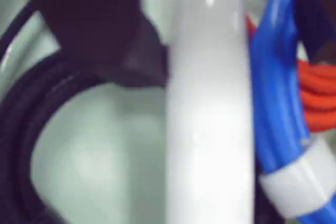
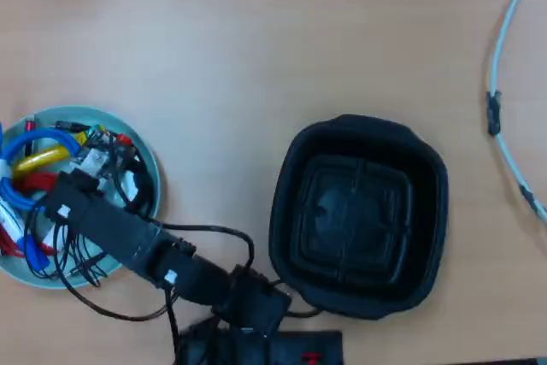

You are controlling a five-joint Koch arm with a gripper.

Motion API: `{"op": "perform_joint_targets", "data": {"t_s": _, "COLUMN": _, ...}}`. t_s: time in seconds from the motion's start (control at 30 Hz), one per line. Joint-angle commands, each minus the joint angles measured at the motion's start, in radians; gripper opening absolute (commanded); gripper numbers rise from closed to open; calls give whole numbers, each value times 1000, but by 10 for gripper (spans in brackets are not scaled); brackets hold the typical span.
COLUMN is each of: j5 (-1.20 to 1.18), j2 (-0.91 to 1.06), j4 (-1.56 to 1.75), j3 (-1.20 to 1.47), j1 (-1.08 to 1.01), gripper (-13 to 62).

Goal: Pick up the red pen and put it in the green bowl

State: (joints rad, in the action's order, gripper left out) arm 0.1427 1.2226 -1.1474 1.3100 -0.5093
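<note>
You have a pale wooden tabletop [image 2: 256, 49] under everything, smooth and matte, and on it a large black square tray [image 2: 359, 211] of moulded plastic with rounded corners, sitting empty to the right in the overhead view. Left of it lies the pale teal-green shallow round bowl [image 2: 145, 147], glossy with a low rim, and your black arm [image 2: 128, 241] reaches over it with its wires trailing. The gripper [image 2: 26, 203] hangs above the bowl's left side; its jaws are partly open and holding nothing. In the wrist view a thick white plastic barrel [image 1: 207, 114] stands close to the lens over the bowl floor, most likely the red pen, though its cap is not clearly shown. Judge it light, rigid and slippery: grip mid-barrel, across its width, so it won't swivel.
</note>
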Motion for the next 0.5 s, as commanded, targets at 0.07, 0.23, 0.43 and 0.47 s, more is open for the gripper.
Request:
{"op": "perform_joint_targets", "data": {"t_s": 0.07, "j5": 0, "j2": 52, "j4": 3, "j3": -21, "j1": 8, "gripper": 296}}
{"op": "perform_joint_targets", "data": {"t_s": 0.23, "j5": -2, "j2": 71, "j4": -23, "j3": -31, "j1": 3, "gripper": 323}}
{"op": "perform_joint_targets", "data": {"t_s": 0.43, "j5": -12, "j2": 153, "j4": -173, "j3": -92, "j1": -5, "gripper": 315}}
{"op": "perform_joint_targets", "data": {"t_s": 0.47, "j5": -12, "j2": 158, "j4": -201, "j3": -101, "j1": -5, "gripper": 315}}
